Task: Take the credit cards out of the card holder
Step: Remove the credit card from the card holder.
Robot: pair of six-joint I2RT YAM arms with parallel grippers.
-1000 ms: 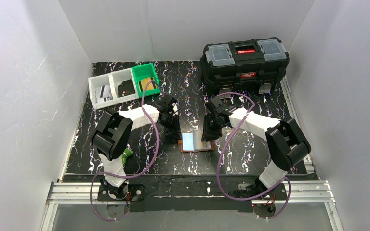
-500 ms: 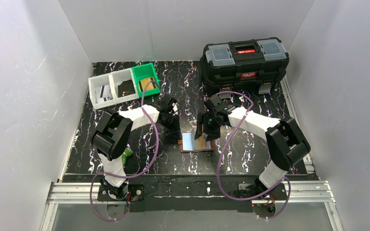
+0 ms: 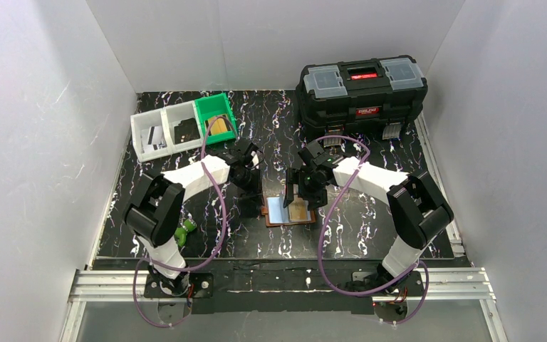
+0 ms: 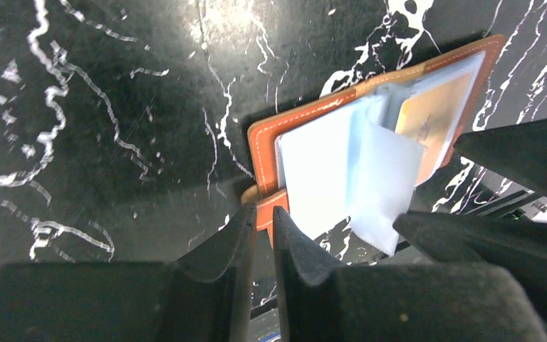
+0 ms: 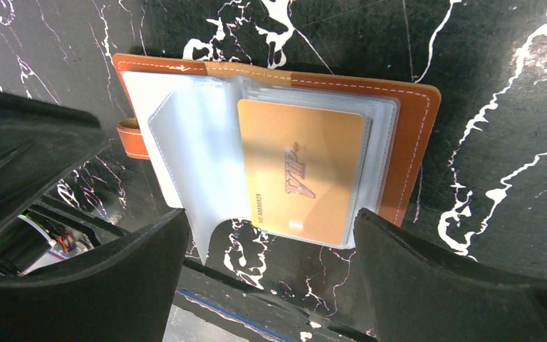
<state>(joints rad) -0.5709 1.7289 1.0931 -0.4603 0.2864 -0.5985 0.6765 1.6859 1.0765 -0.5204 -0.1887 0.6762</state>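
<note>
The card holder (image 3: 274, 217), a brown leather wallet, lies open and flat on the black marbled table between my two arms. Its pale glossy pockets face up, and one loose pocket leaf (image 5: 199, 164) stands partly raised. A gold credit card (image 5: 303, 171) marked VIP sits inside the right-hand pocket (image 4: 431, 114). My right gripper (image 5: 269, 217) hovers just above the wallet (image 5: 417, 142), jaws wide open and holding nothing. My left gripper (image 4: 262, 210) is at the wallet's left edge (image 4: 263, 142). Its fingers stand a narrow gap apart, with the brown strap tab (image 4: 271, 214) right at their tips.
A big black toolbox (image 3: 362, 89) stands at the back right. Two white bins (image 3: 164, 132) and a green bin (image 3: 215, 120) sit at the back left. A small green object (image 3: 184, 229) lies by the left arm's base. White walls enclose the table.
My right gripper has opened wide over the wallet, and the gold card now shows. My left gripper's fingers have parted slightly and the left arm has shifted.
</note>
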